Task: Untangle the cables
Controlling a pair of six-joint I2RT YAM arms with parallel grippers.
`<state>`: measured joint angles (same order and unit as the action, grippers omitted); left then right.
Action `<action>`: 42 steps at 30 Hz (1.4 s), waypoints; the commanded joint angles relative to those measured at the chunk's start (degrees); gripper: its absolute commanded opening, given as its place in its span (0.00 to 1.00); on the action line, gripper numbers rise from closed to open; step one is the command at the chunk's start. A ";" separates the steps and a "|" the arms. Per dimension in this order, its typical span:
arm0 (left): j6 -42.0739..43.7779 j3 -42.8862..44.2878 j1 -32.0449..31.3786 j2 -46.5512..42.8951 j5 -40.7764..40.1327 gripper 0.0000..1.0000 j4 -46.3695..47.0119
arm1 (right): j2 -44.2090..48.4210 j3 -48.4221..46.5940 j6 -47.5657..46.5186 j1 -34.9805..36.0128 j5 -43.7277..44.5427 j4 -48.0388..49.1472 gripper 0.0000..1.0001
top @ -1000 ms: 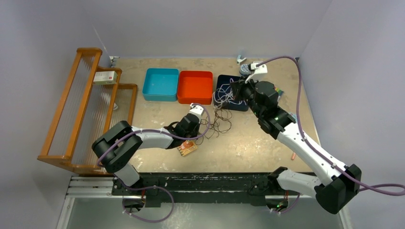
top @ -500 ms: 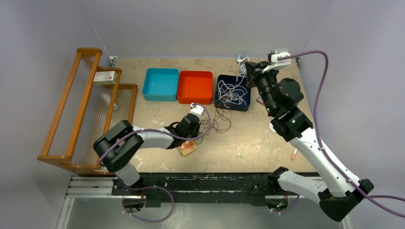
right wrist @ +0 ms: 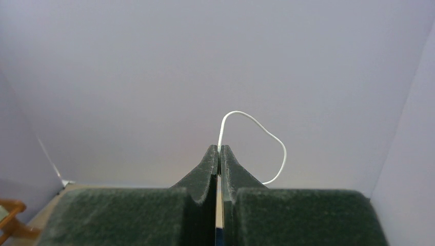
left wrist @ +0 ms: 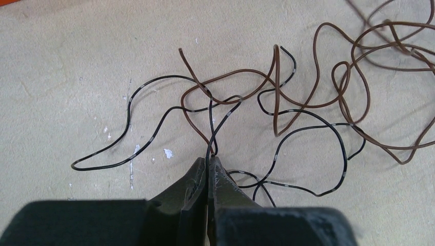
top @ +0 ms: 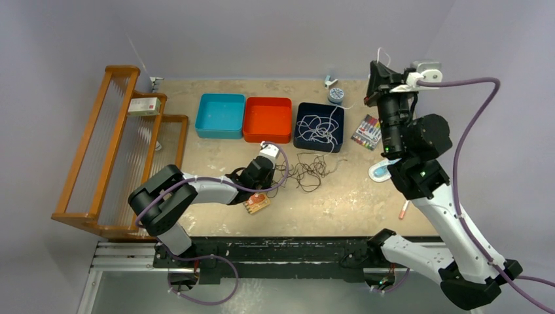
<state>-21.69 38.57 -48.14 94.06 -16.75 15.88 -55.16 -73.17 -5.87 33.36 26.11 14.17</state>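
Note:
My left gripper [top: 269,159] lies low on the table, shut on a black cable with grey bands [left wrist: 287,148]. That cable is tangled with a brown cable [left wrist: 318,97], and together they form a dark tangle [top: 305,169] in front of the trays. The left wrist view shows the jaws [left wrist: 209,161] pinching the black strand. My right gripper [top: 374,67] is raised high at the back right, shut on a thin white cable [right wrist: 259,125] that loops over its tips [right wrist: 219,149]. More white cables [top: 319,131] lie in the navy tray [top: 298,128].
A blue tray [top: 220,115] and a red tray [top: 268,120] stand left of the navy one. A wooden rack [top: 85,157] holding a small box [top: 144,106] fills the left side. A marker pack [top: 368,131], a tape roll [top: 336,95], a card [top: 256,203] and a pen [top: 402,210] lie about.
My right arm has risen from the navy tray up and to the back right, pulling the white cable with it. The dark tangle spread slightly rightward. The left gripper stayed put.

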 commanded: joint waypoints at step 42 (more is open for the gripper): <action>-0.91 -4.46 0.06 -21.80 -8.91 0.52 -7.33 | -4.20 -15.19 -7.55 -0.14 0.61 2.69 0.00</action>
<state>-24.29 33.28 -48.14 78.35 -25.26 8.93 -58.19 -89.14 -16.51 33.36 28.84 18.61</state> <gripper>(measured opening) 0.473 0.008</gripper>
